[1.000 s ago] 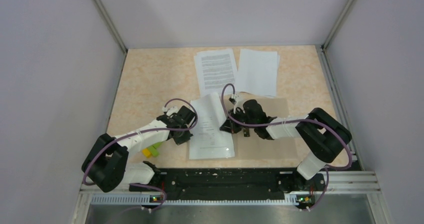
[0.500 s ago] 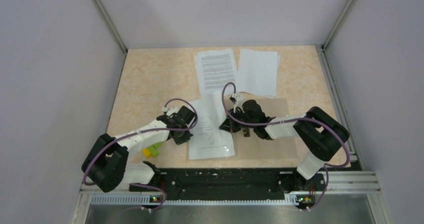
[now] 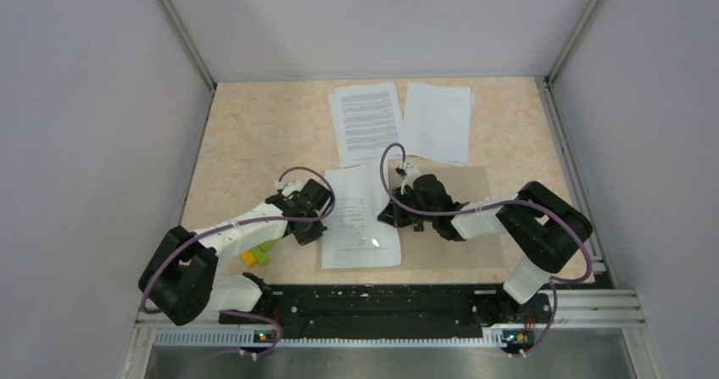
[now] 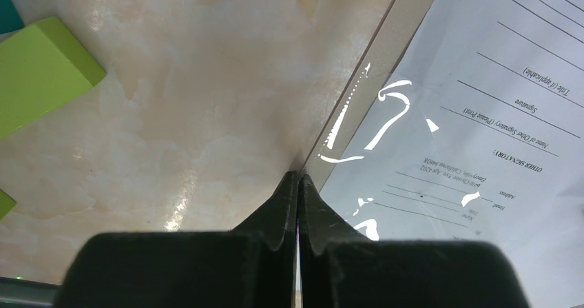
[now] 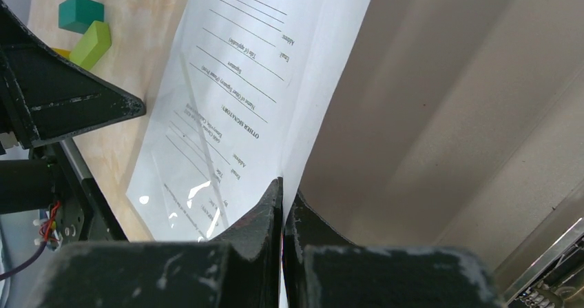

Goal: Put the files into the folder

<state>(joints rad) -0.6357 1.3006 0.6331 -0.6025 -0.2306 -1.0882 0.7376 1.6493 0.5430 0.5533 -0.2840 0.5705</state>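
A sheet [image 3: 360,222] clamped in the right gripper [image 5: 282,184] is being laid on the folder [image 3: 449,236], seemingly pinned by the left gripper [image 4: 297,176] with jaws together; release is called for next.

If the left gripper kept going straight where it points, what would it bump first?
Probably the folder edge, right at the left gripper's shut tips, then the printed sheet just beyond. Depth is unclear.
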